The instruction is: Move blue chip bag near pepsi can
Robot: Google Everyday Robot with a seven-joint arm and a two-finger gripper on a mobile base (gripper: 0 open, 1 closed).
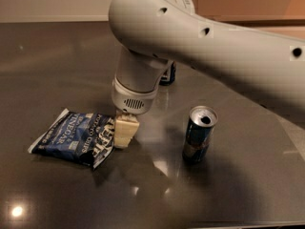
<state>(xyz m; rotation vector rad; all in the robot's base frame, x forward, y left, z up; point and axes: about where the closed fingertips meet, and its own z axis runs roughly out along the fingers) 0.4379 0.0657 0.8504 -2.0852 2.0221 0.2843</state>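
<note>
jaws | low, at blue chip bag (71, 138) right end

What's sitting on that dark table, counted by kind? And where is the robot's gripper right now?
Chip bags: 1, the blue chip bag.
Drink cans: 2, the slim silver-teal can and the pepsi can, mostly hidden behind the arm.
Total: 3.
The gripper is down at the bag's right end.
</note>
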